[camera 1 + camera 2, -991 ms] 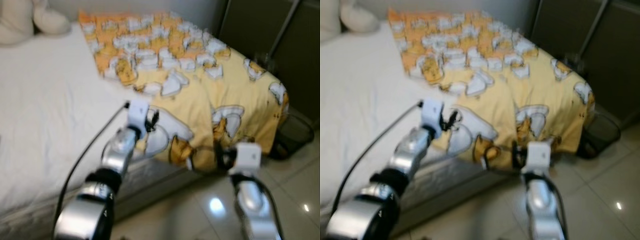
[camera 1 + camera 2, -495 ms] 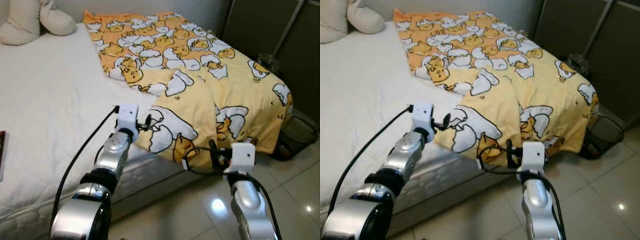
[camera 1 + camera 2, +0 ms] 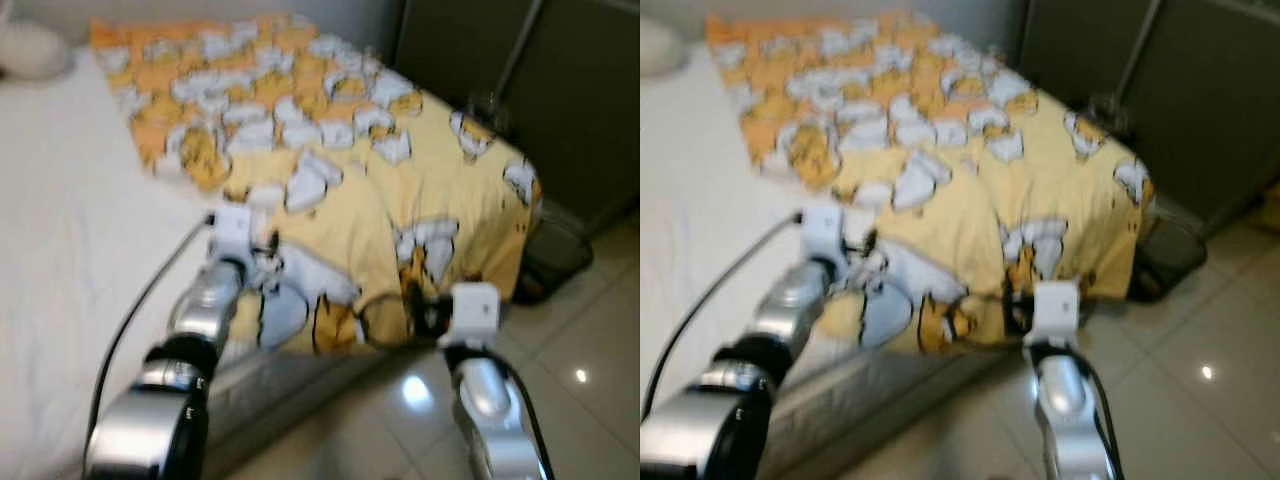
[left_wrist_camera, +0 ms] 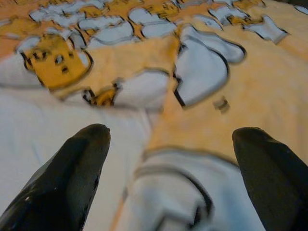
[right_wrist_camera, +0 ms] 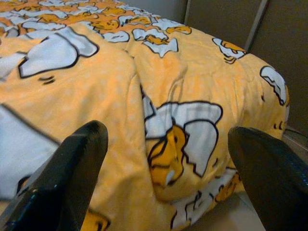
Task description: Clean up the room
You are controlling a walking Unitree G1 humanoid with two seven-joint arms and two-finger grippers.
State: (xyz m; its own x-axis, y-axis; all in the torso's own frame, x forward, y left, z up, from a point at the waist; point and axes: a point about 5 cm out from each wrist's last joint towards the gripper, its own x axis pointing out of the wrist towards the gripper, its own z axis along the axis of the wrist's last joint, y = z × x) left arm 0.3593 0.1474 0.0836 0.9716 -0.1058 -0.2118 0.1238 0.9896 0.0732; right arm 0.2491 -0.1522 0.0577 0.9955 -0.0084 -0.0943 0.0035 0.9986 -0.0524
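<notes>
A yellow duvet (image 3: 350, 170) printed with white eggshell cartoons covers the right part of a bed with a white sheet (image 3: 60, 230). Its near corner is folded back and hangs over the bed's edge. My left gripper (image 3: 264, 264) hovers just above that folded corner; in the left wrist view its fingers (image 4: 72, 168) stand open over the duvet edge and sheet, holding nothing. My right gripper (image 3: 414, 308) is lower, in front of the hanging duvet side (image 5: 173, 144), also open and empty. Both eye views are blurred.
Dark cabinet doors (image 3: 560, 90) stand to the right of the bed. A dark mesh bin (image 3: 555, 255) sits on the glossy tiled floor (image 3: 590, 360) at the bed's right corner. A pale pillow (image 3: 35, 50) lies at the head of the bed.
The whole picture has shifted left and blurred, so the camera has turned right. Both grippers stay open near the duvet's near corner.
</notes>
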